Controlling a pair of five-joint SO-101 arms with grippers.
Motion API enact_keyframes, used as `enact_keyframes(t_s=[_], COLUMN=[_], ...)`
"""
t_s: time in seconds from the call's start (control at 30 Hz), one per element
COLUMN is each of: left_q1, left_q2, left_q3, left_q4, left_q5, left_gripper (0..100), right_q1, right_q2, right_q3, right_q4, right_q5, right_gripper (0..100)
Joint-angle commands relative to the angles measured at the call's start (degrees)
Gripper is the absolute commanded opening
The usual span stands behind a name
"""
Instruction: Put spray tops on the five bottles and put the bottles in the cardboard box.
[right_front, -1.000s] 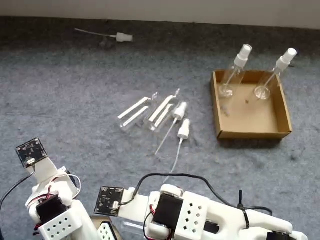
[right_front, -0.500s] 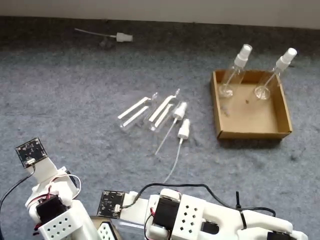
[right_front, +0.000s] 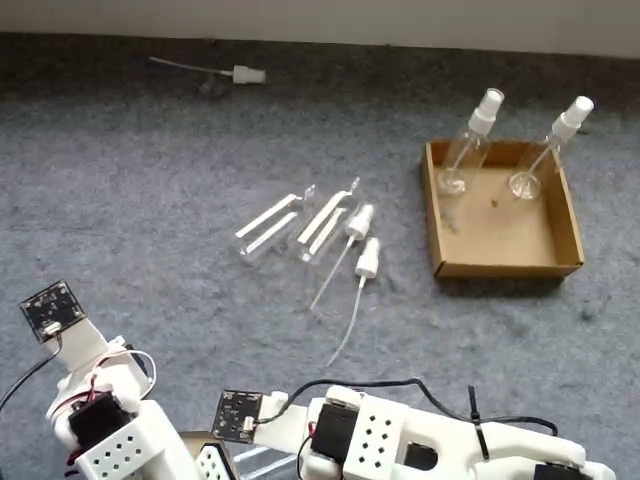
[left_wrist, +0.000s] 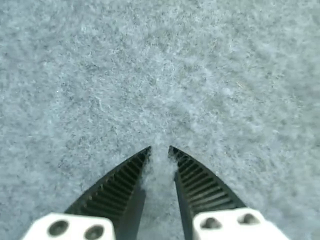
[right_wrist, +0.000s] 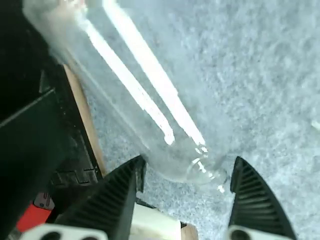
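Two capped bottles (right_front: 470, 140) (right_front: 548, 150) stand in the cardboard box (right_front: 500, 265) at the right. Mid-table, two clear bottles (right_front: 268, 228) (right_front: 325, 222) lie side by side. Two spray tops (right_front: 358, 222) (right_front: 367, 260) with long tubes lie beside them. Another spray top (right_front: 246, 74) lies at the far edge. My right gripper (right_wrist: 187, 160) is open around a clear bottle (right_wrist: 145, 95) near the table's front, and this bottle (right_front: 250, 458) also peeks out under the right arm (right_front: 390, 440). My left gripper (left_wrist: 159, 148) hangs over bare carpet, its jaws almost together and holding nothing.
The left arm (right_front: 95, 420) rises at the front left corner, close beside the right arm. In the right wrist view, a black and wooden base (right_wrist: 45, 145) lies behind the bottle. A dark strip (right_front: 320, 55) runs along the far edge.
Both arms have drawn back toward the front edge. The right arm's camera board slid toward the front and right, and the left arm's toward the front and left. Objects on the carpet have stayed put.
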Motion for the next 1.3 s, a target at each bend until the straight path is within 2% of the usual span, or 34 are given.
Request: enact_keyframes(t_s=[0.0,0.17,0.33,0.67,0.73,0.83,0.97,1.07,1.27], left_q1=[-1.71,-1.71,-1.71,-1.71,-1.71,-1.71,-1.71,-1.71,-1.71], left_q2=[0.22,0.22,0.22,0.22,0.22,0.22,0.22,0.22,0.22], left_q3=[1.19,1.19,1.19,1.19,1.19,1.19,1.19,1.19,1.19], left_q4=[-0.09,-0.09,-0.09,0.09,0.18,0.18,0.26,0.26,0.35], left_q5=[0.62,0.62,0.62,0.62,0.62,0.62,0.62,0.62,0.62], left_gripper=[1,1,1,1,1,1,1,1,1], right_q1=[-0.31,-0.31,-0.31,-0.13,0.04,0.04,0.13,3.74,19.12], right_q2=[-0.57,-0.57,-1.19,-1.19,-1.19,-0.84,-0.66,-0.92,-0.84], right_q3=[-0.84,-0.57,-1.1,-1.1,-1.19,-1.01,-0.4,-0.48,-0.48], right_q4=[-1.1,-1.19,-1.27,-1.27,-1.36,-4.7,-10.15,-10.51,-10.95], right_q5=[-0.62,-0.18,0.0,0.0,0.0,-0.09,-0.35,-0.53,0.53], right_gripper=[23.8,22.6,11.5,10.2,6.7,0.2,0.6,0.5,0.5])
